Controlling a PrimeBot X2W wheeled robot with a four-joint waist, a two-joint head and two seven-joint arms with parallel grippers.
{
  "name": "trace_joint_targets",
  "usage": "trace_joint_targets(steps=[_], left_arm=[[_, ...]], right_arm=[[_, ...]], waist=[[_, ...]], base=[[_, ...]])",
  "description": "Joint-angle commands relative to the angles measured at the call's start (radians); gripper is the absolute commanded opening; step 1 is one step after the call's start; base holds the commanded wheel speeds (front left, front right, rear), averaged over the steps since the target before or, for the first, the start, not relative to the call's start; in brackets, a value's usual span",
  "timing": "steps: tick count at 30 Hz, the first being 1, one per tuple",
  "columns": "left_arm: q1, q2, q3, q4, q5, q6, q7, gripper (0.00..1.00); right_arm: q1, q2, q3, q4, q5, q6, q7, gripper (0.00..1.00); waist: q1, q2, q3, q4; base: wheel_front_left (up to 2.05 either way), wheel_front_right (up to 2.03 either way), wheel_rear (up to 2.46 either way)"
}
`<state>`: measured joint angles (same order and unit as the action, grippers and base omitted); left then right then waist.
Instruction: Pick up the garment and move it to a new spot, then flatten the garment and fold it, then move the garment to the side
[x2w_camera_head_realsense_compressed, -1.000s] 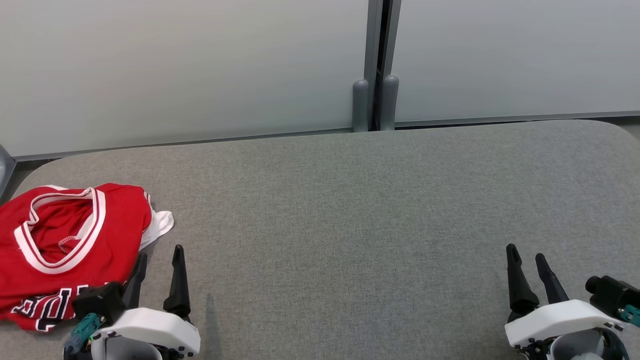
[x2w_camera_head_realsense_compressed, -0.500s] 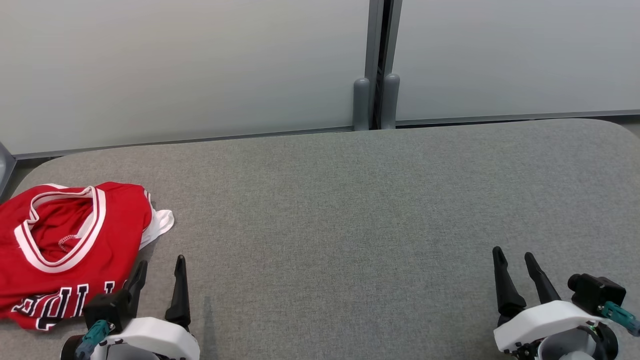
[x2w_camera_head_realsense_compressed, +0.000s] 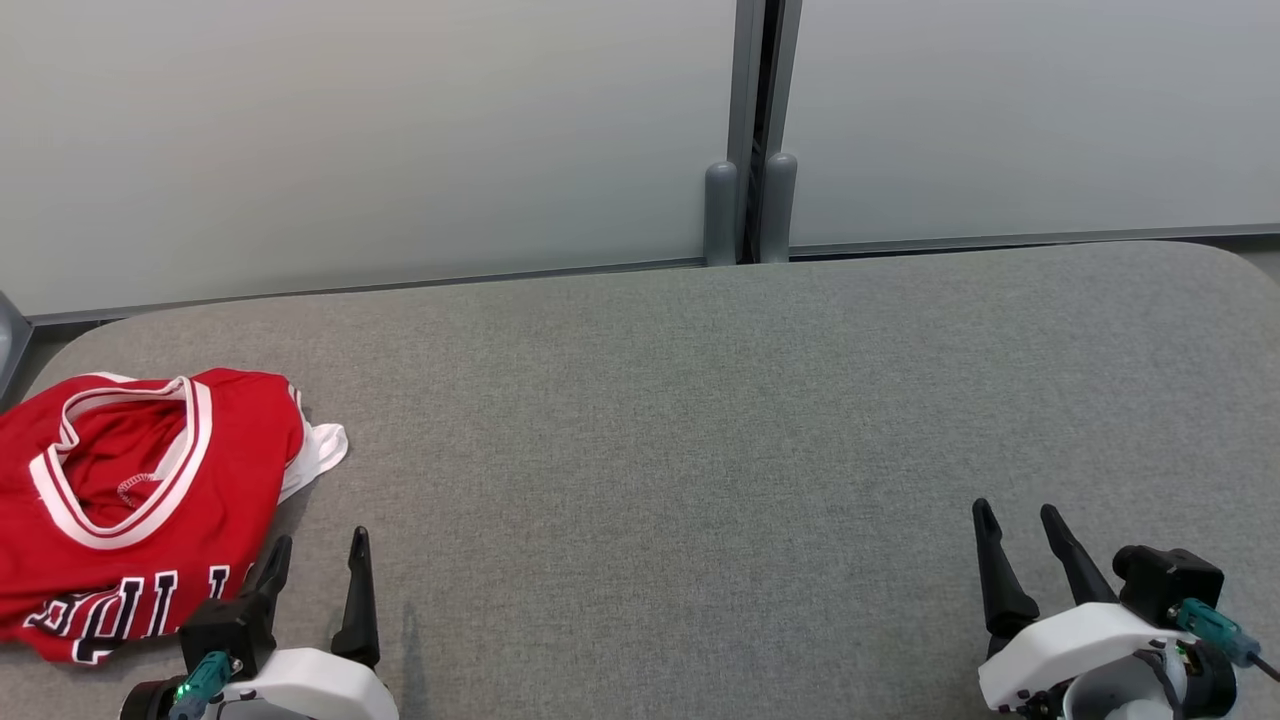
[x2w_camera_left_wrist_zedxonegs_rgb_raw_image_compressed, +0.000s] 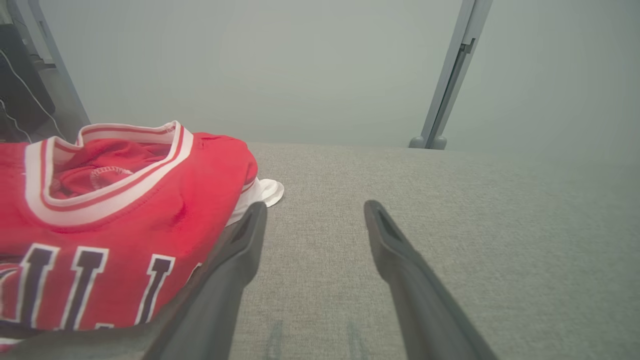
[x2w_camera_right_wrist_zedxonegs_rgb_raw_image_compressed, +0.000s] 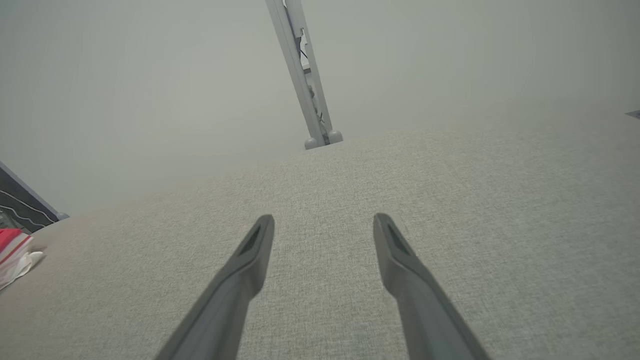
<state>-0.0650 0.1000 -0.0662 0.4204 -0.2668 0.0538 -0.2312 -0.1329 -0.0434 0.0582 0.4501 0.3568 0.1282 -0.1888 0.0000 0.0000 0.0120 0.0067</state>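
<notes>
Grey padded table (x2w_camera_head_realsense_compressed: 700, 400) is seen with the garment (x2w_camera_head_realsense_compressed: 150, 520) bunched at its near left edge, left gripper (x2w_camera_head_realsense_compressed: 320, 538) spread just beside it, right gripper (x2w_camera_head_realsense_compressed: 1016, 508) spread at near right; a single layer may be pinched, leaving it tangled when lifted.

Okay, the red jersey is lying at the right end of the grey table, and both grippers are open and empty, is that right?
Not quite: the red jersey lies at the left end of the grey table, next to the left gripper, as the head view shows. The rest holds: that gripper and the right gripper are open and empty.
</notes>
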Motion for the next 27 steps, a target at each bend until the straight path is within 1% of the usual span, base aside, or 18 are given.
trace_joint_targets(steps=[1,10,17,27], left_arm=[[-0.009,0.004,0.004,-0.003,0.021,0.004,-0.009,1.00],[0.019,-0.005,0.003,-0.006,0.051,0.014,-0.024,1.00],[0.041,-0.011,-0.007,-0.019,0.086,0.034,-0.025,1.00],[0.059,-0.009,-0.018,-0.062,0.071,0.049,0.004,1.00]], right_arm=[[-0.010,-0.009,0.001,0.002,-0.016,0.004,-0.012,1.00],[-0.004,-0.010,0.023,0.016,-0.077,0.003,-0.021,1.00],[0.007,-0.011,0.030,0.005,-0.118,0.004,-0.024,1.00],[0.018,-0.011,0.035,-0.010,-0.103,0.004,-0.010,1.00]], waist=[[0.0000,0.0000,-0.001,0.000],[0.0000,0.0000,-0.022,-0.003],[0.0000,0.0000,-0.036,-0.002],[0.0000,0.0000,-0.042,-0.001]], base=[[0.00,0.00,0.00],[0.00,0.00,0.00],[0.00,0.00,0.00],[0.00,0.00,0.00]])
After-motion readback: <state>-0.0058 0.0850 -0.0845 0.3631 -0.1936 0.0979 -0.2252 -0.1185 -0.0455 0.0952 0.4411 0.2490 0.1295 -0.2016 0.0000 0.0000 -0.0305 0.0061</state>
